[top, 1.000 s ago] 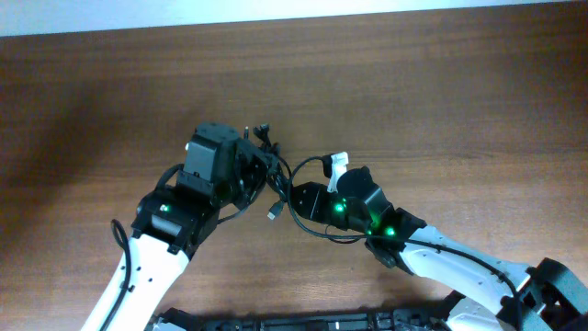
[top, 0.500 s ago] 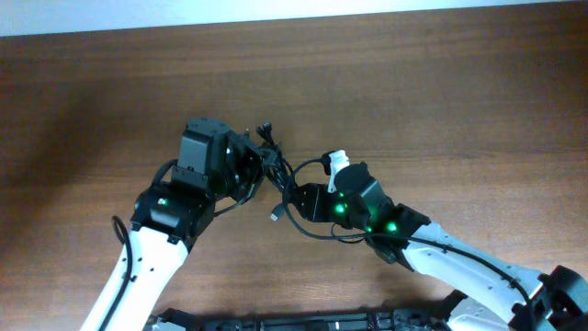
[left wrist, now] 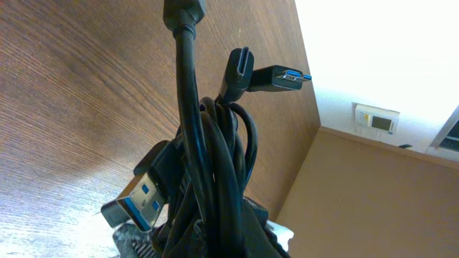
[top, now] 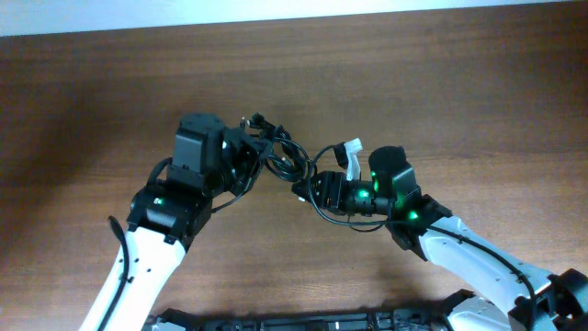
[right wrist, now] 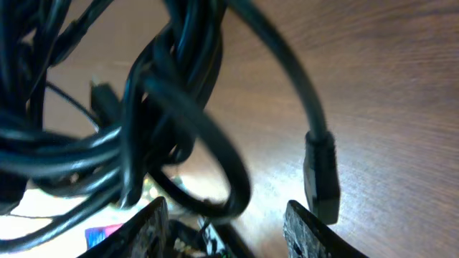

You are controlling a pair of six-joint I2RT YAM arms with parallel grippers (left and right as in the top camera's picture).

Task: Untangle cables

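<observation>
The cables [top: 280,158] are a black tangle held off the table between my two grippers. My left gripper [top: 250,158] is shut on the bundle from the left. In the left wrist view the cords [left wrist: 208,165] rise out of the jaws [left wrist: 208,244], with a blue-tongued USB plug [left wrist: 136,204] at the lower left and a second plug [left wrist: 276,77] at the top. My right gripper [top: 310,190] is at the tangle's right side. In the right wrist view its fingers [right wrist: 229,229] are wide apart with a cable loop [right wrist: 222,193] passing between them, and a black plug [right wrist: 321,179] hangs to the right.
The brown wooden table [top: 441,92] stretches around both arms. A white piece [top: 351,152] sticks up by the right wrist. A pale wall runs along the far edge [top: 294,11]. The arms' bases are at the front edge.
My left gripper has moved slightly away with the tangle. My right hand has shifted right and turned towards the tangle. The plug that hung below the tangle no longer shows there.
</observation>
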